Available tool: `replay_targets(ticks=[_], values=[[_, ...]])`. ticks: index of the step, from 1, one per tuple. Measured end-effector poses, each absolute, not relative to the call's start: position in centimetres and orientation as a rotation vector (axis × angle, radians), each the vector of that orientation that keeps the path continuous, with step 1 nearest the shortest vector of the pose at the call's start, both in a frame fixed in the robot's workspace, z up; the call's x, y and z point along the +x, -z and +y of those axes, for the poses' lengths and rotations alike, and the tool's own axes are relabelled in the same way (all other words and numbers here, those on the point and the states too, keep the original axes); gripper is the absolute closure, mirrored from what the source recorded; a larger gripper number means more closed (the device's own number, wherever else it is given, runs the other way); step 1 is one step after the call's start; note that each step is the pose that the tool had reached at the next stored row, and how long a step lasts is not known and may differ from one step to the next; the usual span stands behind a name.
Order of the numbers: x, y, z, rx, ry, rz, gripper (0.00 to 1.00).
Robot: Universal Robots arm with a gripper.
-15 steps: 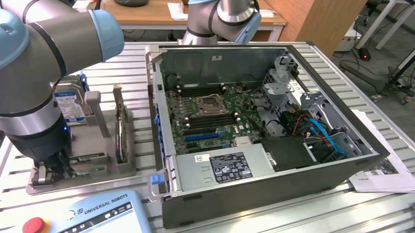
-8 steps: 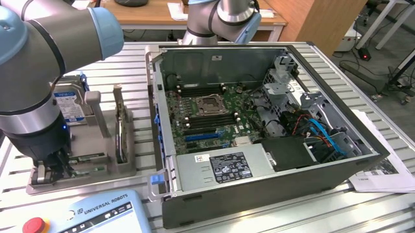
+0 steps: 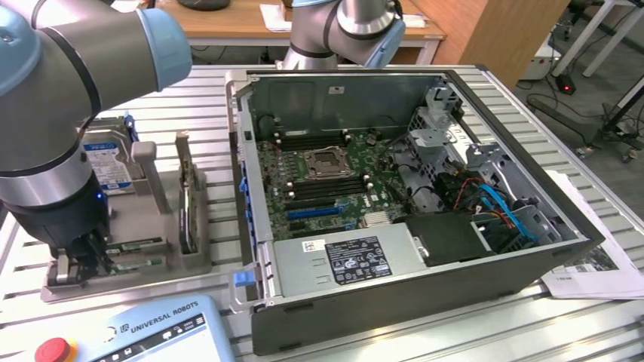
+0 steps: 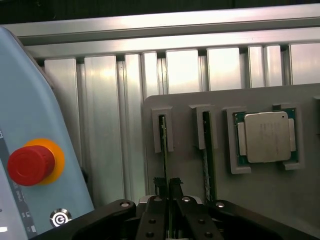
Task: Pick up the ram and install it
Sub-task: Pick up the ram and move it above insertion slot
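Note:
The ram (image 4: pixel 163 145) is a thin green stick standing on edge in a narrow slot of the grey holder (image 4: pixel 280 200). My gripper (image 4: pixel 167 183) is right over it, its black fingers shut on the stick's near end. A second thin stick (image 4: pixel 206 150) stands in the neighbouring slot. In the exterior view my gripper (image 3: pixel 86 262) is low over the holder (image 3: pixel 151 226), at the exterior view's left of the open computer case (image 3: pixel 403 249). The motherboard's long memory slots (image 3: pixel 312 139) lie uncovered inside the case.
A square silver processor (image 4: pixel 266 136) rests in a pocket of the holder beside the sticks. A hard drive (image 3: pixel 111 170) stands at the holder's back. The teach pendant (image 3: pixel 131 332) with its red stop button (image 4: pixel 30 165) lies close by. Papers (image 3: pixel 593 264) lie beyond the case.

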State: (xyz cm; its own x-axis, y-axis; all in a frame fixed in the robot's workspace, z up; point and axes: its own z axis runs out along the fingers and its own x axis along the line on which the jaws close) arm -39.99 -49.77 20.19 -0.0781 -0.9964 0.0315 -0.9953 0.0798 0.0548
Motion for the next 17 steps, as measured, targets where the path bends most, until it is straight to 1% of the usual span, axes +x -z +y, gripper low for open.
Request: replay_targets(ticks=[17], values=[[-40.0,-21.4,-49.8,2.091,0.029,-2.263,0.87]])
